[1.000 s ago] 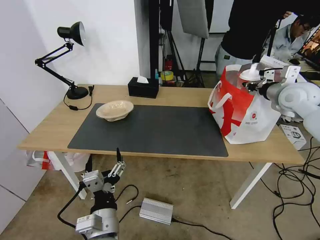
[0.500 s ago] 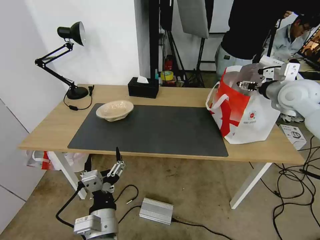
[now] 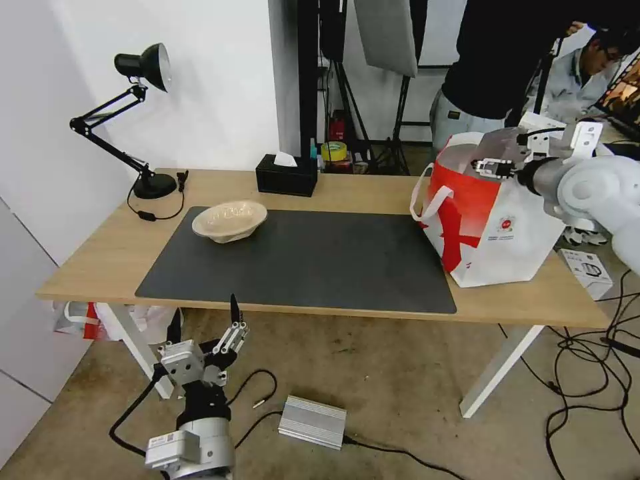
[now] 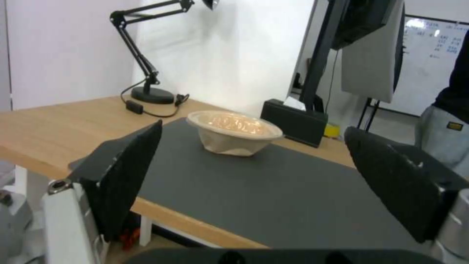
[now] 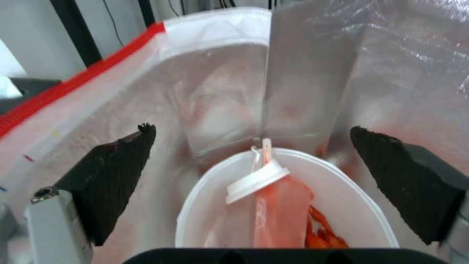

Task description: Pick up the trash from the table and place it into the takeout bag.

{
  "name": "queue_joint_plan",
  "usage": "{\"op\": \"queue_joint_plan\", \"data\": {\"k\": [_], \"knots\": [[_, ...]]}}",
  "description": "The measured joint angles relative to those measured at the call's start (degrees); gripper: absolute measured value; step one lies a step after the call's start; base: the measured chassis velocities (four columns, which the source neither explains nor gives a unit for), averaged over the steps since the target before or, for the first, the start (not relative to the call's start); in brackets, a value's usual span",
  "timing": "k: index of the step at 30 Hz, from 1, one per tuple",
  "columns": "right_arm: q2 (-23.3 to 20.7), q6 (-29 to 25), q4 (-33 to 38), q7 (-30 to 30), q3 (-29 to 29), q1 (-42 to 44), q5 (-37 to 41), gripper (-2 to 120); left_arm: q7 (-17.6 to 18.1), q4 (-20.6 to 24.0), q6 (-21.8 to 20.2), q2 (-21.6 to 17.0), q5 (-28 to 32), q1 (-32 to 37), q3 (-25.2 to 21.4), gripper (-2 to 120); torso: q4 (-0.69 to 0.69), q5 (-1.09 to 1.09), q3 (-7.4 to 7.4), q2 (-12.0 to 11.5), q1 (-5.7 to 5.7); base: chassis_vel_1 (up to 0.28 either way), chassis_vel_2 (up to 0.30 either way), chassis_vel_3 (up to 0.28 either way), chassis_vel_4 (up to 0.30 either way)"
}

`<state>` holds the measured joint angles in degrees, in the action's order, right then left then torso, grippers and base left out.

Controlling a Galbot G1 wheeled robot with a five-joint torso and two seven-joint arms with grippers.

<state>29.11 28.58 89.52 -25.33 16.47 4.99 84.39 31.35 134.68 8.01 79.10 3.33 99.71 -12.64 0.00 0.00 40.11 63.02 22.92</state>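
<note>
Table: bag upright; cup inside tilted, lid up; both jaws open.

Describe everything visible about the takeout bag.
The takeout bag is a large boxy bag, red and white outside with a small round red logo, white loop handles and silvery foil lining. It stands upright and open at the right end of the table, just right of the dark grey mat. Inside lie a round white bowl and, in it, a red drink cup with a white lid. The right gripper is at its mouth, fingers open.
</note>
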Motion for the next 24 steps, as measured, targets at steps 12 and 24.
{"op": "queue_joint_plan", "data": {"k": [12, 24], "knots": [[-0.41, -15.42, 6.05, 1.89, -3.67, 5.26, -6.48, 100, 0.22, 0.1, -0.01, -0.19, 0.21, -0.13, -0.34, 100, 0.0, 0.0, 0.0, 0.0, 0.0, 0.0, 0.0, 0.0, 0.0], [-2.88, -28.25, 18.17, -3.46, -10.91, 17.39, -15.63, 100, 0.32, 0.37, -0.01, -0.27, 0.66, -0.15, -0.45, 100, 0.0, 0.0, 0.0, 0.0, 0.0, 0.0, 0.0, 0.0, 0.0]]}}
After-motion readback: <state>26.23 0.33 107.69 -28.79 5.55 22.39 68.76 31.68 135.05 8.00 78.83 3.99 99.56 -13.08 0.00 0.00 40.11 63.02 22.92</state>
